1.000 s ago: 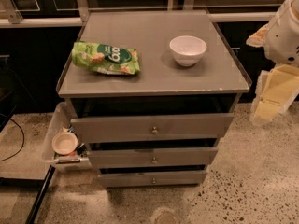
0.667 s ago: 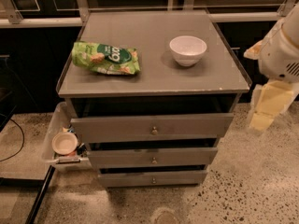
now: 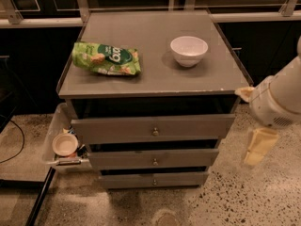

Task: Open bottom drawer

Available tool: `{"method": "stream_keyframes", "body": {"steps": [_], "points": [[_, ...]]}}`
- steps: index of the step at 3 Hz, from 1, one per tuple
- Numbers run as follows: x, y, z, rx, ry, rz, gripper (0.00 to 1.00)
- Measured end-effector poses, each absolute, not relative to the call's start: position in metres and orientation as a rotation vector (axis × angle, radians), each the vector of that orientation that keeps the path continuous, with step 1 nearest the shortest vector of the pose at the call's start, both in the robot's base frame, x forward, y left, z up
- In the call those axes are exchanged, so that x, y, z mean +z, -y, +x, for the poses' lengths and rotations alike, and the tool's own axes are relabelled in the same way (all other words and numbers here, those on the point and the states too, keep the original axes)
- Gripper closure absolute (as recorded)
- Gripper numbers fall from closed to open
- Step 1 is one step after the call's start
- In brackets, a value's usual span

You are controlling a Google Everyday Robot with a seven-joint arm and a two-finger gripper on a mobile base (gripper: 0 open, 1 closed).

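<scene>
A grey cabinet has three stacked drawer fronts. The bottom drawer (image 3: 153,179) is the narrowest front, low near the floor, with a small round metal knob (image 3: 154,181) at its centre. Above it sit the middle drawer (image 3: 154,159) and the widest top drawer (image 3: 153,128). My arm comes in from the right edge as a large white rounded housing (image 3: 278,100). The gripper (image 3: 257,147) hangs below it as a pale yellow piece, to the right of the cabinet, at about the height of the middle drawer. It is apart from all three drawers.
On the cabinet top (image 3: 155,36) lie a green snack bag (image 3: 106,59) and a white bowl (image 3: 188,50). A clear bin (image 3: 61,140) with a small white dish stands on the floor at the cabinet's left. A dark cable lies on the speckled floor (image 3: 235,201) at far left.
My arm and gripper have moved down and to the left, closer to the cabinet's right side. The drawers, bag and bowl have not moved.
</scene>
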State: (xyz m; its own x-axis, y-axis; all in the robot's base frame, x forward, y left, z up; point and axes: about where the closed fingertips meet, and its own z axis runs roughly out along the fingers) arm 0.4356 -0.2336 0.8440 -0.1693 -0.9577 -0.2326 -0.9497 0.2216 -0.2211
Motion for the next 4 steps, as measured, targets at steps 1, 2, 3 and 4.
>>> {"method": "stream_keyframes", "body": {"steps": [1, 2, 3, 4], "points": [[0.791, 0.237, 0.435, 0.015, -2.056, -1.829, 0.0], [0.744, 0.239, 0.436, 0.05, -1.991, -1.887, 0.0], [0.744, 0.239, 0.436, 0.05, -1.992, -1.887, 0.0], [0.704, 0.236, 0.433, 0.079, -1.996, -1.882, 0.0]]}}
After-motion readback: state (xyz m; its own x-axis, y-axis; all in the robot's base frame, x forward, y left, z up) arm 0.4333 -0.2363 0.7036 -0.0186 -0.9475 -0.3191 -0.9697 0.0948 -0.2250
